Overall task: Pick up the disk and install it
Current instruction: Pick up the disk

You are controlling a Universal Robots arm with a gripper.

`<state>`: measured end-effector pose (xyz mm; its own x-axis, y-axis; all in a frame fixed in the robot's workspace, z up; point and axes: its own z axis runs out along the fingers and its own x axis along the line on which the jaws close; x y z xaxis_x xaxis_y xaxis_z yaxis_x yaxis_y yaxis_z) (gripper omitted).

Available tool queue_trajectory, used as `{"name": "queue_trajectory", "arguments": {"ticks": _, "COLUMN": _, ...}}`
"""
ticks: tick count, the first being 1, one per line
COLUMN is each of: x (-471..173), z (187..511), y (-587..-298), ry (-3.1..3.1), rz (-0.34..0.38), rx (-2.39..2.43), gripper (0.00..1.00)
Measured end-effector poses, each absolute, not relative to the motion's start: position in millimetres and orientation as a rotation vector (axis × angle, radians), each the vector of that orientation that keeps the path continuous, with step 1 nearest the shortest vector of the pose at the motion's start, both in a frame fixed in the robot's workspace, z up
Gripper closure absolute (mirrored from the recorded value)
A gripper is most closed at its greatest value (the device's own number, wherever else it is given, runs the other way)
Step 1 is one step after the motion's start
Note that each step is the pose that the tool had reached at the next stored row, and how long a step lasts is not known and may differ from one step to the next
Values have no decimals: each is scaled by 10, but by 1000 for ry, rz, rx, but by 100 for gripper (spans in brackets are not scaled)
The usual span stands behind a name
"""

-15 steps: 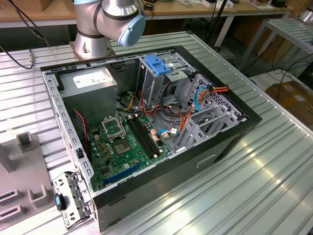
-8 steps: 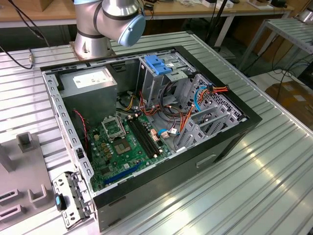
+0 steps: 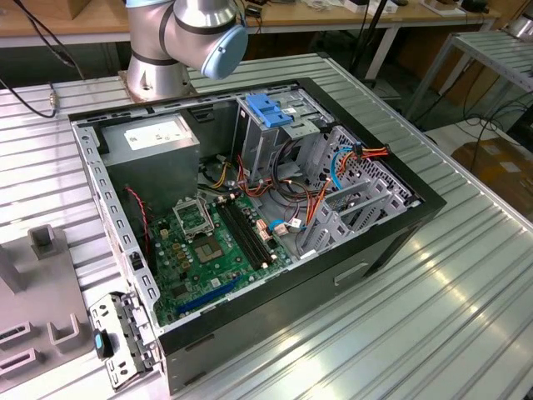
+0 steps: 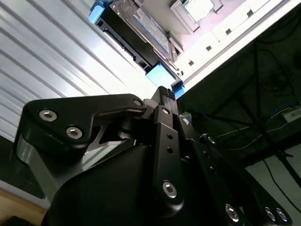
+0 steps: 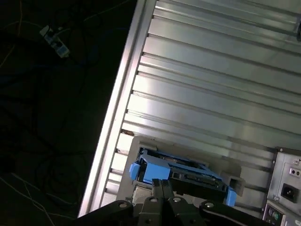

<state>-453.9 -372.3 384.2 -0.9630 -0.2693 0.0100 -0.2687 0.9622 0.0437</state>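
Hovering well above the disk, the gripper has its fingers drawn together with nothing between them. In both wrist views the linkage arms fold inward to one narrow tip. Finding: no grasp has been made.

Location of the task item: the disk lies in a grey fixture on the ribbed metal table, near the table's edge and just beside a grey panel that carries a power socket. Blue plastic edging is plain at both ends of the disk, and its labelled face is exposed in the second wrist view. The fingertips stop well above the blue edging.

Destination: in the exterior view the computer case lies open on the table. A metal drive cage with a blue handle stands inside it, with loose orange and red cables close by.

Assessment: the pick-up step is in hand and installation has not begun. A sound grasp calls for the jaws to part enough to span the disk. They must line up squarely and close on its rigid sides, not on the connector end.
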Motion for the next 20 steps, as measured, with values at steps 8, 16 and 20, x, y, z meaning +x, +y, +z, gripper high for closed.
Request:
{"name": "queue_trajectory", "arguments": {"ticks": 8, "x": -4539, "z": 3842, "y": -3723, "ry": -3055, "rz": -64, "rx": 647, "gripper": 89}}
{"name": "queue_trajectory", "arguments": {"ticks": 16, "x": -4539, "z": 3842, "y": -3723, "ry": -3015, "rz": -62, "rx": 805, "gripper": 89}}
{"name": "queue_trajectory", "arguments": {"ticks": 20, "x": -4539, "z": 3841, "y": -3723, "ry": -2988, "rz": -61, "rx": 896, "gripper": 89}}
